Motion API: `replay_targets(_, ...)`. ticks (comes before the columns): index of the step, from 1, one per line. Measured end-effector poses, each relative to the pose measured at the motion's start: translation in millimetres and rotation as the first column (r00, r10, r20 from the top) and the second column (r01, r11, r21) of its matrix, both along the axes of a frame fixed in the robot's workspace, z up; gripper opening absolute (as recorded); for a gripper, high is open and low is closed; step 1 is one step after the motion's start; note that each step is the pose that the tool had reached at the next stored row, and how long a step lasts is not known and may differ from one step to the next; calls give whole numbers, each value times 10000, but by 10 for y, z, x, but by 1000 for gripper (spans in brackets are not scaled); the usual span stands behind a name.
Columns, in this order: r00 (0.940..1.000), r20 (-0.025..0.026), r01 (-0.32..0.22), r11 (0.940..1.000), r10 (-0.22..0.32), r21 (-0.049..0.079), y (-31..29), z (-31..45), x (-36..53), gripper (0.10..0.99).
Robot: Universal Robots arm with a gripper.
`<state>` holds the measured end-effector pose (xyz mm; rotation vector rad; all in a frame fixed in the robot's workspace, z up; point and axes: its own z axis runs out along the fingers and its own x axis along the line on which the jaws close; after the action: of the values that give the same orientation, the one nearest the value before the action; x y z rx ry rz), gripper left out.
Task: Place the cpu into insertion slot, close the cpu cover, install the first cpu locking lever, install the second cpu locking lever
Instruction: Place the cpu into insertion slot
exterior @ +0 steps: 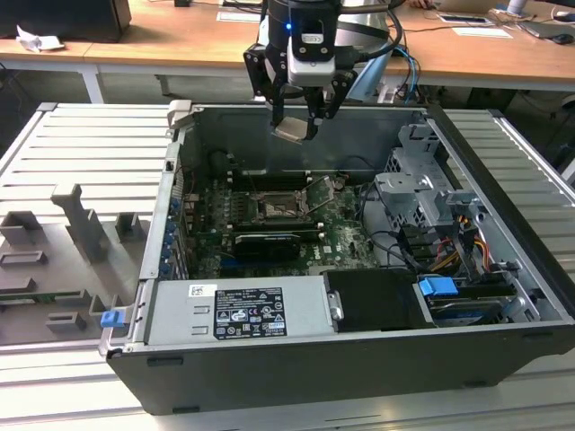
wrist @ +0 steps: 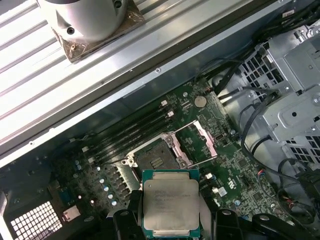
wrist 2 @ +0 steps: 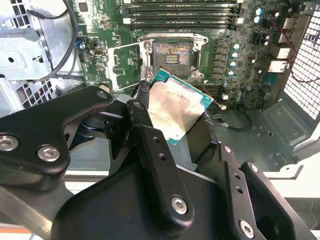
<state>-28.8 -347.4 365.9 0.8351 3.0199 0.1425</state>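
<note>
While the end effector (exterior: 295, 128) grips the cpu (wrist 2: 176, 111), one corner of it sits hidden.

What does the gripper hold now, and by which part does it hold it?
The gripper holds the chip. It is clamped between the fingers by two opposite side edges, and its flat faces are free.

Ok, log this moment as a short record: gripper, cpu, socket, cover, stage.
gripper: shut on the cpu, above the open computer case
cpu: held in the air over the motherboard, pale face showing in both wrist views
insertion slot: empty, dark centre exposed
cpu cover: swung open beside the slot
stage: cpu not yet placed, cover not yet closed
</note>
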Motion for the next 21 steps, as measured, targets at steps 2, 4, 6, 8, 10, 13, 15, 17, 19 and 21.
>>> replay_targets(2, 10000, 0, 72, 10000, -72, 0, 0, 0, 0, 541)
replay_targets(4, 9999, 0, 121, 9999, -121, 0, 0, -1, -1, 541)
replay_targets(6, 9998, 0, 202, 9998, -202, 0, 0, -4, 0, 541)
replay_targets(8, 9996, 0, 298, 9996, -298, -1, 0, -6, -1, 541)
replay_targets(10, 9989, 0, 479, 9989, -479, -1, 0, -10, -1, 541)
replay_targets(13, 9952, 0, 976, 9952, -976, -6, 0, -21, 0, 541)
replay_targets(15, 9922, -1, 1246, 9922, -1246, -6, 0, -26, -1, 541)
replay_targets(17, 9895, -5, 1443, 9895, -1443, -5, 0, -29, 0, 541)
replay_targets(19, 9876, -6, 1571, 9876, -1571, -5, 0, -33, -1, 541)
replay_targets(21, 9853, -6, 1706, 9853, -1706, -5, 0, -38, -1, 541)
